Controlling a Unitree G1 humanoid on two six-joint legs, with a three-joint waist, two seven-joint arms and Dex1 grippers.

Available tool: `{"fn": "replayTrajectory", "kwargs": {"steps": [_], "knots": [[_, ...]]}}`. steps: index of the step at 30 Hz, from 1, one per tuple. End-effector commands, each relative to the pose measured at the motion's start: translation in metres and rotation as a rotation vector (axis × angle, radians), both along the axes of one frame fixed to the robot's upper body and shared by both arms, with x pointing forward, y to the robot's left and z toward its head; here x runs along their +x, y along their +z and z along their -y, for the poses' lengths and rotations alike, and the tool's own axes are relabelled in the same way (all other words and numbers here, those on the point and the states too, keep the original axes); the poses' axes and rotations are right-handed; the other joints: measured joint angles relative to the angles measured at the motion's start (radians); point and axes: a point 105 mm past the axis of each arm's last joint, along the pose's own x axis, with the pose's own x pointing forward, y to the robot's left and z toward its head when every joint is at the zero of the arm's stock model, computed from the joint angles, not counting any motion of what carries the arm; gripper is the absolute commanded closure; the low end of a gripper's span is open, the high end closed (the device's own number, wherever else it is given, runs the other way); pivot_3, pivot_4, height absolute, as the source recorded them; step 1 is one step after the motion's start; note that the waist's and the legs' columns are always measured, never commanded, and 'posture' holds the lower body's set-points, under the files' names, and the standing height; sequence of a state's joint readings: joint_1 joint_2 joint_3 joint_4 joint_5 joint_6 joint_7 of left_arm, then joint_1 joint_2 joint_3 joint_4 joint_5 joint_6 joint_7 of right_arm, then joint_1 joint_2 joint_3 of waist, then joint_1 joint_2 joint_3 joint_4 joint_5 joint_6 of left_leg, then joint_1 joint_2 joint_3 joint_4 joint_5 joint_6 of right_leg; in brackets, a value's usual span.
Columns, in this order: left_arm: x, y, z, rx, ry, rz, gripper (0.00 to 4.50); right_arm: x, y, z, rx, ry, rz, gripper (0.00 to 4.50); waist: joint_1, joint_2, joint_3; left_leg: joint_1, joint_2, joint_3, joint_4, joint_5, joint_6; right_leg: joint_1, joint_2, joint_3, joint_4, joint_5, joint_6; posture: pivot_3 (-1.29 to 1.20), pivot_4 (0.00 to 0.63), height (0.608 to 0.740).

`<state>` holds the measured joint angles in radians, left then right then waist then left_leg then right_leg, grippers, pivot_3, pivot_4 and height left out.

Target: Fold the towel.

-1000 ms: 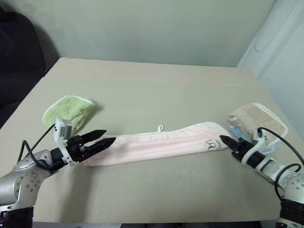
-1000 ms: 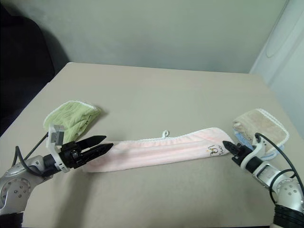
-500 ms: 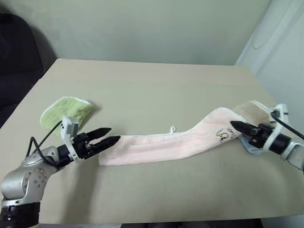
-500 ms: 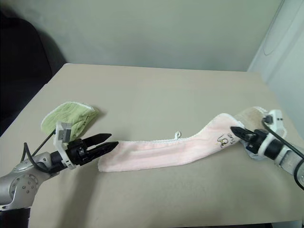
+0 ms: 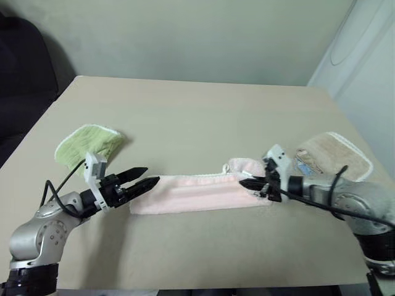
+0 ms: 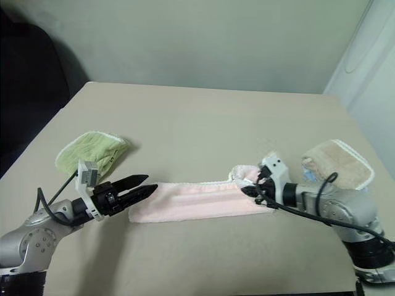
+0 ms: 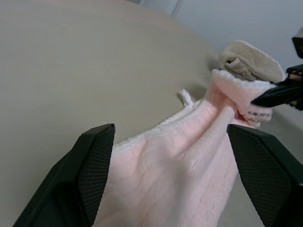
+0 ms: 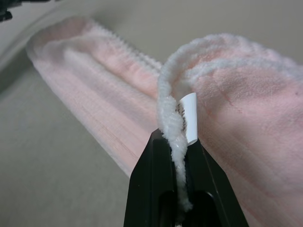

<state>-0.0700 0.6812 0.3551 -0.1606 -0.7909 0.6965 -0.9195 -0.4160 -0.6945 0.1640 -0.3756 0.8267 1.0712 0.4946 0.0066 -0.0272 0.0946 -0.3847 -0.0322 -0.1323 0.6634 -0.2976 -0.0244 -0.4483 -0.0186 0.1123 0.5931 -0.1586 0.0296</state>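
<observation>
The pale pink towel (image 5: 185, 192) lies as a long strip across the middle of the table (image 5: 197, 117). Its right end is lifted and curled back over the strip. My right gripper (image 5: 242, 182) is shut on that end's white stitched edging (image 8: 174, 127), with a small white tag beside the fingers, and holds it just above the strip's right part. At the strip's left end my left gripper (image 5: 152, 175) stands open and level, its fingertips just above the towel's left corner. In the left wrist view the towel (image 7: 189, 156) runs between the two spread fingers (image 7: 94, 175).
A light-green towel (image 5: 89, 142) lies crumpled at the left, behind my left arm. A folded beige towel (image 5: 336, 155) rests near the table's right edge, on something pale blue. A wall rises behind the far edge.
My right gripper has swung left and rolled, carrying the towel's right end from beside the beige towel back over the strip. The strip now looks shorter. The left gripper has stayed put.
</observation>
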Motion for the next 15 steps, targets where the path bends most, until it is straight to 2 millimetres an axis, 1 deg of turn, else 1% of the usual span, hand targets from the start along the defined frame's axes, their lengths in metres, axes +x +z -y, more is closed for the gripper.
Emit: {"fn": "replayTrajectory", "kwargs": {"steps": [1, 4, 7, 8, 10, 15], "knots": [[-0.001, 0.013, 0.004, 0.007, -0.002, 0.068, 0.37, 0.005, -0.014, -0.01, -0.051, 0.023, -0.015, 4.46, 0.001, 0.0, 0.0, 0.0, 0.0, 0.0, 0.0, 0.0, 0.0, 0.0, 0.0, 0.0, 0.0, 0.0, -0.001, 0.0, 0.15, 0.74], [-0.002, 0.013, 0.004, 0.006, 0.002, 0.072, 0.37, 0.007, -0.02, -0.012, -0.061, 0.031, -0.027, 4.46, 0.004, 0.0, 0.0, 0.0, 0.0, 0.0, 0.0, 0.0, 0.0, 0.0, 0.0, 0.0, 0.0, 0.001, -0.002, 0.0, 0.15, 0.74], [-0.003, 0.013, 0.002, 0.007, 0.009, 0.071, 0.37, 0.013, -0.021, -0.013, -0.045, 0.012, -0.034, 4.46, 0.004, -0.001, 0.0, 0.0, 0.0, 0.0, 0.0, 0.0, 0.0, 0.0, -0.001, 0.0, 0.0, 0.002, -0.003, 0.0, 0.15, 0.74], [-0.003, 0.013, 0.002, 0.007, 0.01, 0.071, 0.37, 0.014, -0.019, -0.013, -0.036, 0.009, -0.035, 3.98, 0.003, -0.001, 0.0, 0.0, 0.0, 0.0, 0.0, 0.0, 0.0, 0.0, -0.001, 0.0, 0.0, 0.002, -0.004, 0.0, 0.15, 0.74], [-0.003, 0.013, 0.003, 0.005, 0.009, 0.071, 0.37, 0.013, -0.015, -0.014, -0.01, 0.019, -0.034, 3.47, 0.003, -0.001, 0.0, 0.0, 0.0, 0.0, 0.0, 0.0, -0.001, 0.0, 0.0, 0.0, 0.0, 0.002, -0.004, 0.0, 0.15, 0.74], [-0.001, 0.013, 0.005, 0.002, 0.003, 0.069, 0.37, 0.002, 0.001, -0.018, 0.07, 0.09, -0.01, 1.74, 0.004, -0.001, 0.0, 0.0, 0.0, 0.0, 0.0, 0.0, -0.001, 0.0, 0.0, 0.0, 0.0, 0.002, -0.004, 0.0, 0.15, 0.74]]}}
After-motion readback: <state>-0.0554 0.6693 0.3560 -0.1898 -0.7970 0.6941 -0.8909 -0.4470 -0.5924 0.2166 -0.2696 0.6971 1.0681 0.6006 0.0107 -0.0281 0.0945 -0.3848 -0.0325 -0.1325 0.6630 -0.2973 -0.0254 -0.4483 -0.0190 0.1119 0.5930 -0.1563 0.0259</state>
